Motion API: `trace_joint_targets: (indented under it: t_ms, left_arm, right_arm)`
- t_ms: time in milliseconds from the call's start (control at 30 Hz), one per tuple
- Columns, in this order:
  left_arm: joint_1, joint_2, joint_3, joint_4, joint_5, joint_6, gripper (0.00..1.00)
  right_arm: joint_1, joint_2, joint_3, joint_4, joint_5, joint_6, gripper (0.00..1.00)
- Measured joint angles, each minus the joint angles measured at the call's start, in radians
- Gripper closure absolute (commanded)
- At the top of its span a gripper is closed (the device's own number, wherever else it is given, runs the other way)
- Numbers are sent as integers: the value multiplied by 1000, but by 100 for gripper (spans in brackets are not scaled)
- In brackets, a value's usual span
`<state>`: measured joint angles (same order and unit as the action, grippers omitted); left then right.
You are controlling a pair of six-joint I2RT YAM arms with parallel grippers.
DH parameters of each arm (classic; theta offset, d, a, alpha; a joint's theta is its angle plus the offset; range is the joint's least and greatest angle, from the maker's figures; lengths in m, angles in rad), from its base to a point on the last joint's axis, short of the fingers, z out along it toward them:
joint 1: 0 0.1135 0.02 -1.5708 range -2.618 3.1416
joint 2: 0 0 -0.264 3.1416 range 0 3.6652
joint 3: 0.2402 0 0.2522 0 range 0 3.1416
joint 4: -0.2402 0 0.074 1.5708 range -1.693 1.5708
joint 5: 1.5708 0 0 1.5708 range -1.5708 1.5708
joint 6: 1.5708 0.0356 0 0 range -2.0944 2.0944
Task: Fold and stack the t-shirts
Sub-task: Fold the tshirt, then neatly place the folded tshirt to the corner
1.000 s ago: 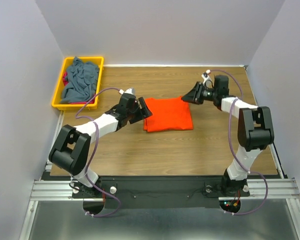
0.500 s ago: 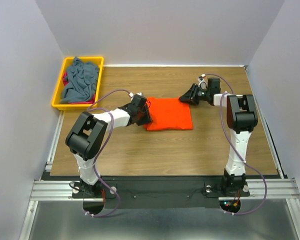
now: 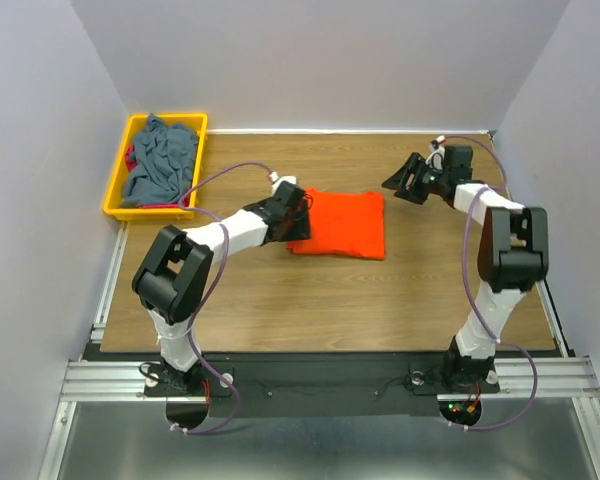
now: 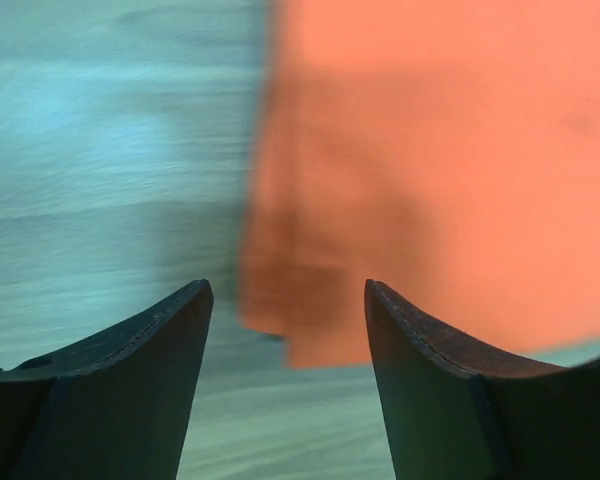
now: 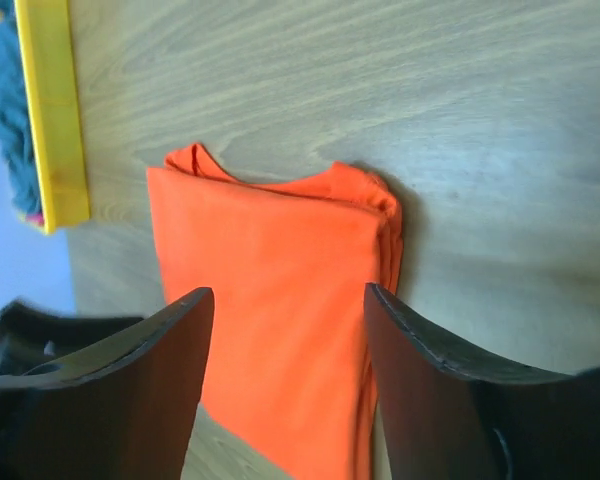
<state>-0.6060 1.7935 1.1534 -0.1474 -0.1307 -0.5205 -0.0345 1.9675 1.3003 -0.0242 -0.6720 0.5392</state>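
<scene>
The left gripper (image 4: 285,290) stood spread, nothing pinched between its dark fingers (image 4: 140,360), poised at the left edge of the folded bright orange cloth t-shirt (image 3: 342,225) in the centre of the overhead view. The right gripper (image 5: 288,295) was also spread and empty, apart from the shirt's upper right corner. The shirt lay flat on the wooden table (image 3: 330,300). At upper left, a yellow plastic bin (image 3: 115,190) held a crumpled slate grey-blue t-shirt (image 3: 162,155) over a glimpse of red cloth (image 3: 130,157).
</scene>
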Motion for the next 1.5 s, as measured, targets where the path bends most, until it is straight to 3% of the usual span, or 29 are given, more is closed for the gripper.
trace_joint_targets:
  t_ms: [100,167,233,333,500,833,967,1033,1100,1267,1500]
  left_arm:
    - [-101,-5,85,-24,-55,89,38]
    - [-169,-6,141,-18,-69,124,53]
    - [-206,-11,164,2,-57,136,59]
    - [-206,-15,159,51,6,127,71]
    - [-159,-2,82,251,208,55,81]
    - [-58,238,-48,593,479,-150,82]
    - [-15,253,-93,695,552,-219,82]
    - [0,253,-114,724,575,-240,78]
    - [7,243,-130,735,586,-252,68]
    - [-11,130,-141,626,526,-205,44]
    - [-223,45,137,363,202,84,42]
  right_arm:
    - [0,-166,-59,-84,114,-26,33]
    - [0,-249,-100,-112,140,-32,34]
    - [0,-305,-132,-134,136,-37,35]
    - [0,-358,-191,-150,107,-42,35]
    - [0,-385,-293,-185,73,-58,36]
    - [0,-391,-353,-209,50,-97,36]
    - [0,-391,-353,-208,50,-106,36]
    - [0,-394,-353,-210,50,-106,36]
    - [0,-404,-353,-211,51,-106,36]
    - [0,-471,-345,-239,138,-102,34]
    - [0,-527,-303,-318,353,-97,34]
